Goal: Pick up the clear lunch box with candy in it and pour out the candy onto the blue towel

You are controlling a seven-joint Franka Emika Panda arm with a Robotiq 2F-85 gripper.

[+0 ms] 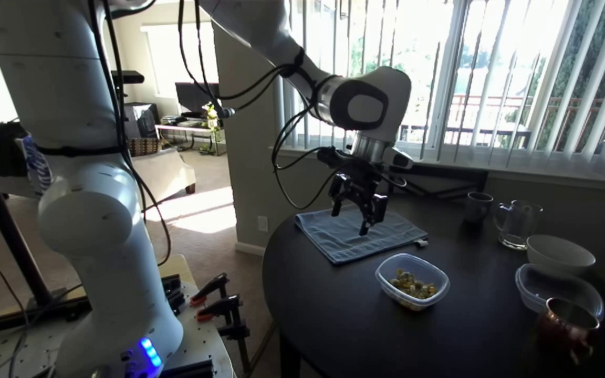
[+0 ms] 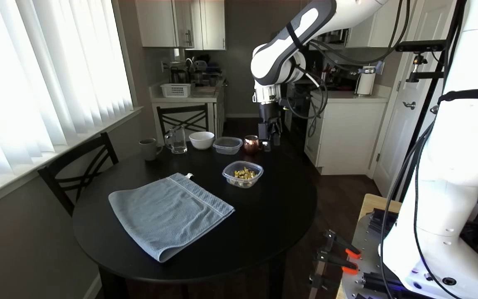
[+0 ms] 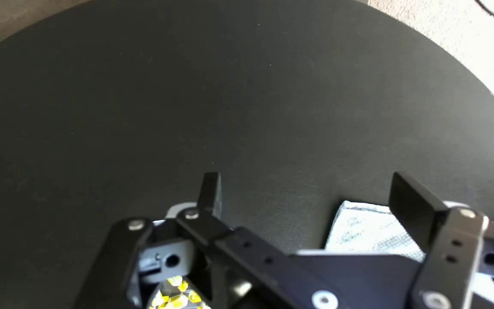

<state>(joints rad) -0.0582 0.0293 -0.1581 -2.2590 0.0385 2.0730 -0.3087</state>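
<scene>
With jaws parted and empty, pinch the clear lunch box (image 2: 242, 183) by its right rim in an exterior view: likely light, bendy.

In an exterior view, the clear lunch box (image 1: 419, 265) and the tub (image 1: 552, 286) at right are 2 smooth, glossy plastic vessels; the blue towel (image 1: 336, 239) is matt, textured cloth; the copper-coloured mug (image 1: 567, 333), near right, shiny metal; the table (image 1: 334, 315) smooth.

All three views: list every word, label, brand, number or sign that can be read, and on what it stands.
None can be read in any view.
White tag at the edge of the blue towel: too small to tell if it bears print.
Candy: likewise too small.
</scene>
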